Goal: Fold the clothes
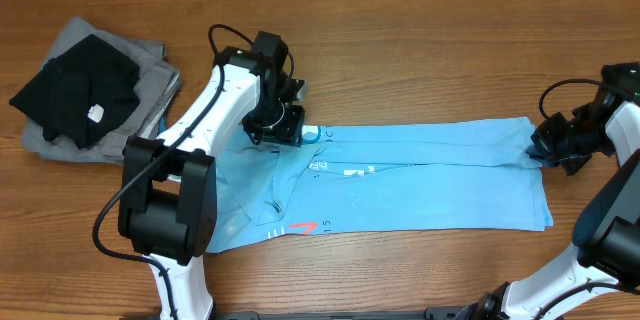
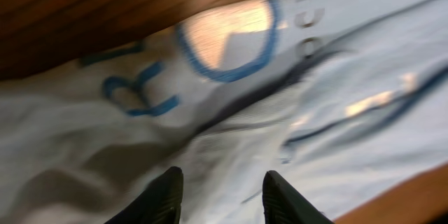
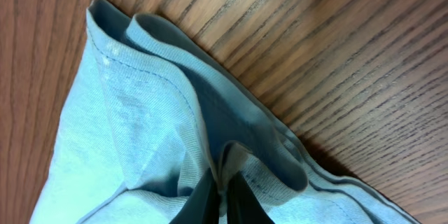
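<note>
- Overhead: found the shirt (image 1: 420,180) laid flat on the table (image 1: 400,10) as a long band, running left to right across the middle.
- Found the left gripper (image 1: 282,125) above the shirt's upper left edge, just beside the blue lettering (image 1: 318,134).
- Found the right gripper (image 1: 548,146) at the shirt's right end, on the upper corner.
- Noted a pile (image 1: 90,90) of black and grey clothes at the table's left, near the shirt's left end; could not tell whether touching.
- Left wrist: saw the left fingers (image 2: 162,197) standing partly apart over rumpled cloth, with nothing pinched between them. Made out large blue letters beyond the tips, though the picture was blurred.
- Right wrist: saw the right fingers (image 3: 241,201) pressed together on a fold of the shirt's hem, cloth bunched at the tips. Saw the hem's layers fanning away from the grip, with bare wood just beside them.
</note>
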